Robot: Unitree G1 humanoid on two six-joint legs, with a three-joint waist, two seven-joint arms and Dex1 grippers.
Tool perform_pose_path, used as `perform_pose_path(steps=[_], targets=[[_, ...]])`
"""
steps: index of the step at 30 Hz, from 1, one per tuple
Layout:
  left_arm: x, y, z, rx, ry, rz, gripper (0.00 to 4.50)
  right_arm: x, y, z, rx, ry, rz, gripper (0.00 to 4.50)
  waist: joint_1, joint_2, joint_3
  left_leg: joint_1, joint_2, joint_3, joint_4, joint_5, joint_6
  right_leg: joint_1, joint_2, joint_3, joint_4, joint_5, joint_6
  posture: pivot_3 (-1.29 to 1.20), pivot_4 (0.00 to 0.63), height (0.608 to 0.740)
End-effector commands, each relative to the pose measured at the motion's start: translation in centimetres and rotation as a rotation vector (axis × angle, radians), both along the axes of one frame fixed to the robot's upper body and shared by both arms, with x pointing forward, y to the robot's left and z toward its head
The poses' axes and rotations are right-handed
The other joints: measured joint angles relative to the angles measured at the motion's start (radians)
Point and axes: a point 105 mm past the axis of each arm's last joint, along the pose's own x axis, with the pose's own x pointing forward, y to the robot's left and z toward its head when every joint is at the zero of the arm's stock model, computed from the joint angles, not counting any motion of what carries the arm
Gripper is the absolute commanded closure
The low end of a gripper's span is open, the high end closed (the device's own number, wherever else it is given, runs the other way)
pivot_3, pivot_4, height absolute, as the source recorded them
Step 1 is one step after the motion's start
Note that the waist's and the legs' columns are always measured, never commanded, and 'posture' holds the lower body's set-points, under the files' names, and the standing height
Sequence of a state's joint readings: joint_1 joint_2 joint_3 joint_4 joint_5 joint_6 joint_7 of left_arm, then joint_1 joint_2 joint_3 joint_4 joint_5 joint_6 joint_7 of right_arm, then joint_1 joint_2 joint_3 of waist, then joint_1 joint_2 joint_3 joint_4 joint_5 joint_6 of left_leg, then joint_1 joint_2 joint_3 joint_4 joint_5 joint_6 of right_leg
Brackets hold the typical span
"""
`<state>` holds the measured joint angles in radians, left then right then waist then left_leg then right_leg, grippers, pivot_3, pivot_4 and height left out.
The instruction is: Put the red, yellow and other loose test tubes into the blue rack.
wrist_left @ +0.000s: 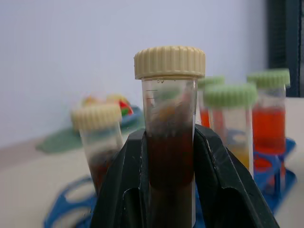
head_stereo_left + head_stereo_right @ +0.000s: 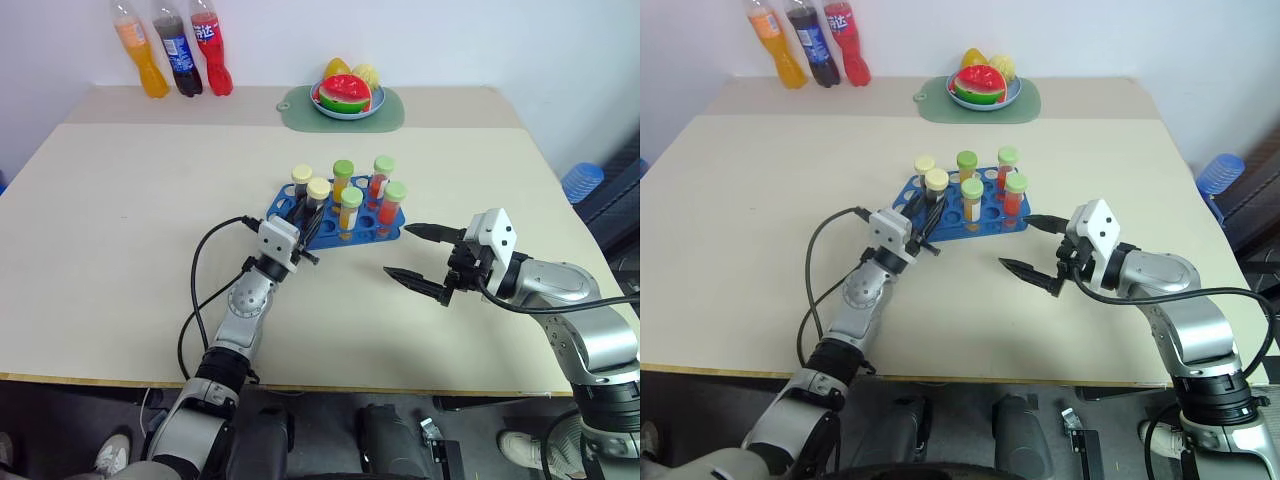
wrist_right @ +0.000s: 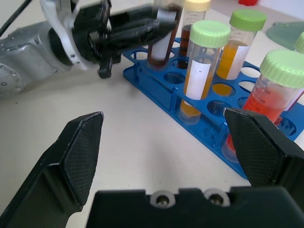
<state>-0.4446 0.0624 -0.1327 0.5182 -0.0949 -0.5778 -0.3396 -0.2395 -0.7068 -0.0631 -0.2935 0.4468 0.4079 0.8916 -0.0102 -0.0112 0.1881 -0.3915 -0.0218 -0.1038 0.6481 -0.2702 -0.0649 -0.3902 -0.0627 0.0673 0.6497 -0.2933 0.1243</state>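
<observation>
Your left gripper (image 2: 303, 215) is clamped mid-body on the dark pale-capped tube (image 1: 169, 137) over the blue rack's (image 2: 283, 203) 9 o'clock end, right gripper (image 2: 422, 262) spread empty at 4 o'clock; smooth, light, likely slippery plastic, so keep gripping below the cap.

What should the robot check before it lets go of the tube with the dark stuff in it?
1. Left gripper shut on the dark tube: ok.
2. Dark tube upright: ok.
3. Dark tube's bottom seated in a hole of the blue rack: cannot tell, the fingers hide it.
4. Pale cap on: ok.
5. Right gripper open and apart from the rack: ok.
6. Other tubes standing in the rack, like the yellow tube: ok.
</observation>
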Motion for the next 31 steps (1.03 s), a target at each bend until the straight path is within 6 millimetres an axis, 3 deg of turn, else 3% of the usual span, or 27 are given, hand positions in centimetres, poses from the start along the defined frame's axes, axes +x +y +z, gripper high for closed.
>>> perform_pose_path(steps=[1,7,8,11,14,18,22,26,31], targets=[[-0.3,-0.2,-0.3,-0.071,0.062,-0.089,3.26,-0.2,0.1,1.4,0.007,-0.061,0.007,0.0,0.0,0.0,0.0,0.0,0.0,0.0,0.0,0.0,0.0,0.0,0.0,0.0,0.0,0.0,0.0,0.0,0.15,0.74],[-0.1,0.8,0.5,-0.047,0.031,-0.013,0.34,-0.2,0.1,1.3,0.019,-0.056,0.0,0.0,-0.002,0.0,0.0,0.0,0.0,0.0,0.0,0.0,0.0,0.0,0.0,0.0,0.0,0.0,0.0,0.0,0.15,0.74],[-0.5,0.8,0.6,-0.039,0.033,-0.038,0.03,-0.2,0.1,1.2,0.023,-0.054,-0.005,0.0,-0.003,0.0,0.0,0.0,0.0,0.0,0.0,0.0,0.0,0.0,0.0,0.0,0.0,0.0,0.0,0.0,0.15,0.74],[-2.1,1.2,1.5,-0.037,0.051,-0.119,0.03,-0.2,0.1,0.9,0.054,-0.048,-0.033,0.0,-0.006,0.0,0.0,0.0,0.001,0.0,-0.001,0.0,0.0,0.0,0.001,0.0,0.0,0.0,0.0,0.0,0.15,0.74],[-4.0,4.0,2.0,-0.043,0.091,-0.134,0.03,0.3,-0.1,0.0,0.095,-0.033,-0.1,0.0,-0.007,0.001,0.0,0.0,0.001,-0.002,-0.001,0.0,0.0,-0.001,0.001,0.0,0.001,0.0,0.0,0.0,0.15,0.74],[-7.2,7.7,1.3,-0.007,0.172,-0.174,0.03,0.9,-0.9,-1.4,0.128,-0.022,-0.194,0.0,-0.009,0.001,0.0,0.0,0.002,-0.003,-0.001,0.0,0.0,-0.001,0.0,0.0,0.002,0.0,0.0,0.0,0.15,0.74],[-10.7,13.0,0.2,0.105,0.281,-0.131,0.03,0.9,-3.0,-4.2,0.067,-0.011,-0.292,0.0,-0.006,0.001,0.0,0.0,0.001,-0.002,-0.001,0.0,0.0,-0.001,0.0,0.0,0.001,0.0,-0.001,0.0,0.15,0.74],[-12.2,15.2,0.7,0.115,0.325,-0.07,0.03,0.7,-4.8,-4.6,0.085,-0.015,-0.379,0.0,-0.001,0.002,0.0,0.0,0.001,0.0,-0.001,0.0,0.0,0.001,-0.001,0.0,0.0,0.0,-0.001,0.0,0.15,0.74],[-13.5,16.0,0.9,0.11,0.401,-0.06,0.03,0.6,-5.1,-4.9,0.096,-0.004,-0.387,0.0,-0.009,0.002,0.0,0.001,0.002,0.0,-0.002,0.0,0.0,0.001,0.0,0.0,0.0,0.0,-0.001,0.0,0.15,0.74]])
